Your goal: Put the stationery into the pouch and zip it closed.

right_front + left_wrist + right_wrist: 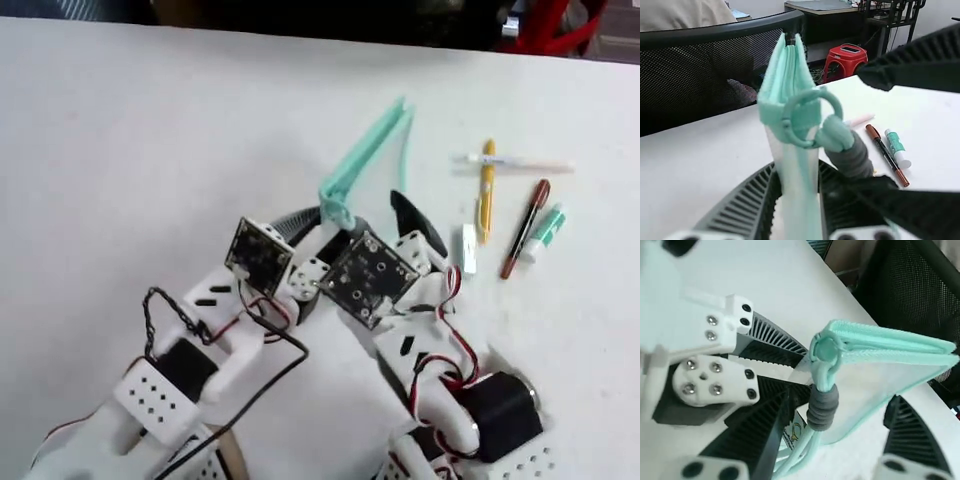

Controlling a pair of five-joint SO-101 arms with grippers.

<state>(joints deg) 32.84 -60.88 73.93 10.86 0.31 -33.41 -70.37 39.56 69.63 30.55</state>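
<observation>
From the high view we see the mint pouch (365,160) standing on edge near the middle of the frame and slanting toward the upper right. Both arms come in from the bottom edge and meet at its lower end. The stationery lies loose on the white tabletop (150,130) at the right of the frame, apart from the pouch. A yellow pen (486,190) is crossed near its upper end by a white pen (520,163). A brown marker (527,228) has a green-and-white stick (548,230) just beside it, and a small white piece (469,248) lies by the yellow pen's lower end. The camera boards hide the grip in that view, but the wrist views show it. In the left wrist view the left tool (796,180) is clamped narrow on the pouch, with its ribbed fingers (750,200) pressing both faces. The ring pull (837,107), with its cord and grey sleeve (855,157), sits at the near end of the zip. The right wrist view shows the right tool (840,400) spread wide with one finger on each side of the grey sleeve; we cannot tell whether either finger touches it. In the left wrist view a black finger of the right tool juts in at the upper right and covers part of the tabletop behind it. Past the far edge stand a black mesh chair (700,75) and a red stool (847,57).
</observation>
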